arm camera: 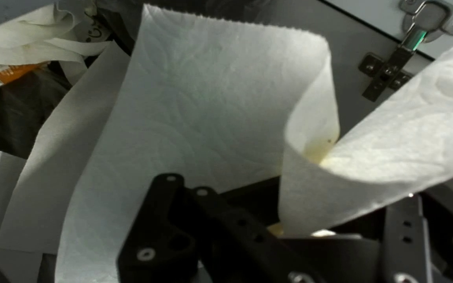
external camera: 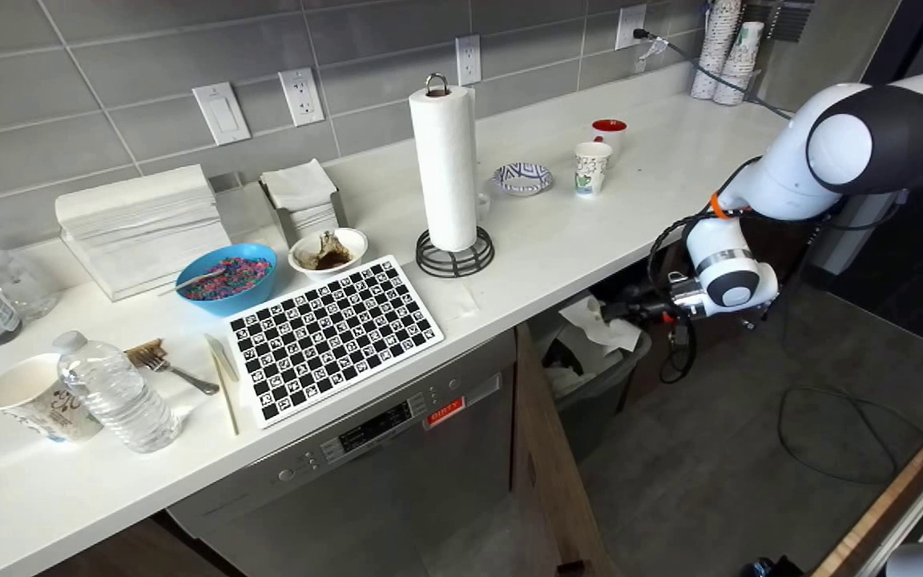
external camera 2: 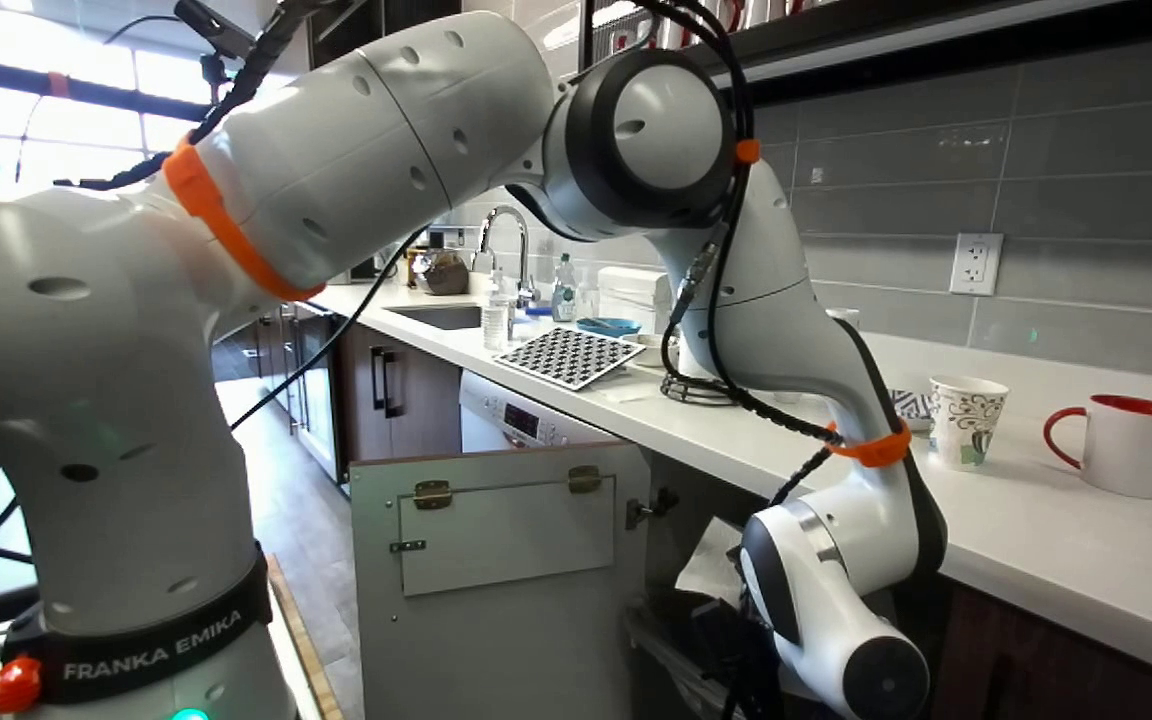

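My gripper (arm camera: 283, 227) is pinched together, its fingers (arm camera: 230, 226) drawn in on a fold of the paper towel (arm camera: 210, 106) at the lower middle of the wrist view. The sheet's wide half fans up and left to a serrated top edge; the other half curls off toward the right of the frame, brighter, with a yellow stain at the crease. At the left I see more paper (arm camera: 81, 129) and an orange wrapper (arm camera: 12, 72); a metal hinge (arm camera: 389, 65) shows at the upper right. In an exterior view I reach in from the right, below the front edge of the counter (external camera: 542, 264), and my towel hangs over the mouth of the bin (external camera: 602, 405), near its right rim; whether paper touches rim I cannot tell. The open door (external camera: 554, 473) bounds the bin on the left, slanting to the bottom of the frame, with the dishwasher (external camera: 349, 489) beyond it. To my lower right stretches dark floor (external camera: 718, 433). Up on the counter, the towel roll (external camera: 449, 168) stands back from the edge, upper middle, while the checkered board (external camera: 341, 336) reaches almost to that edge, left of centre.
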